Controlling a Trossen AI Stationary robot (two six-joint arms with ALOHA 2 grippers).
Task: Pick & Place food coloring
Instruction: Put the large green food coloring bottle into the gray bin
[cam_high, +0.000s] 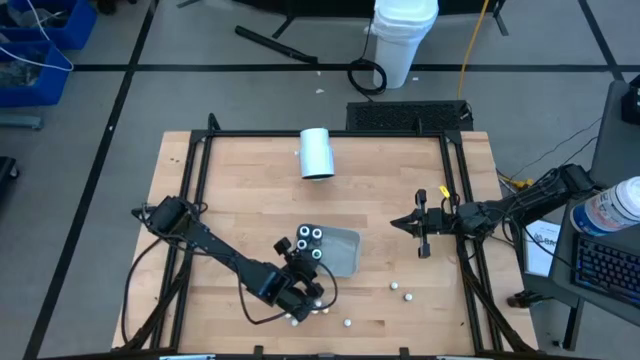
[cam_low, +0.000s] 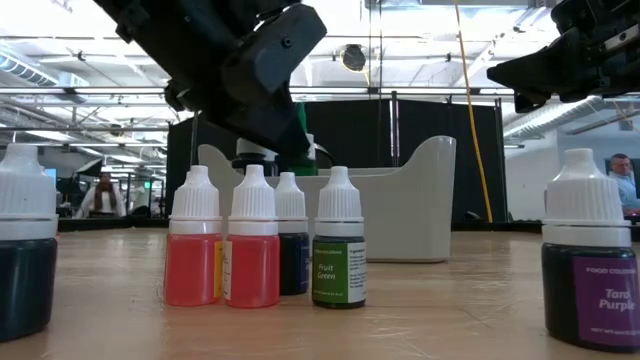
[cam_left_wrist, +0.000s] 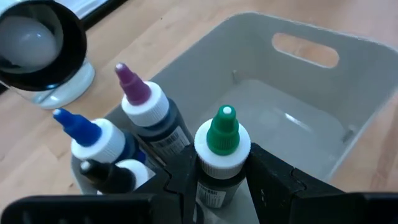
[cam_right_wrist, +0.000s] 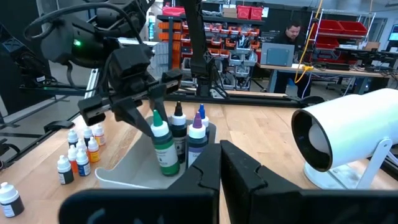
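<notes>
A grey tray (cam_high: 343, 250) lies near the table's middle, with several food coloring bottles standing at its left end: purple-tipped (cam_left_wrist: 147, 104), blue-tipped (cam_left_wrist: 87, 132) and black-tipped (cam_left_wrist: 111, 175). My left gripper (cam_left_wrist: 222, 180) is over that end, part open around a green-tipped food coloring bottle (cam_left_wrist: 222, 140). More small white-capped bottles (cam_low: 253, 250) stand upright on the wood near the front edge (cam_high: 300, 316). My right gripper (cam_high: 415, 228) hangs shut at the table's right, holding nothing. My left gripper has the green-tipped bottle between its two fingers (cam_left_wrist: 180, 177), at the dark body just under the white collar (cam_left_wrist: 219, 182). The fingers slant down from the table's near left (cam_right_wrist: 140, 118). The bottle stands nearly upright inside the tray's left end (cam_right_wrist: 165, 152). I cannot see whether its base rests on the tray floor.
A large white cylinder (cam_high: 317, 153) lies on its side at the table's far middle. Loose small bottles (cam_high: 402, 291) dot the wood to the near right of the tray. The tray's right half (cam_left_wrist: 292, 118) holds nothing. People sit in the room behind the table.
</notes>
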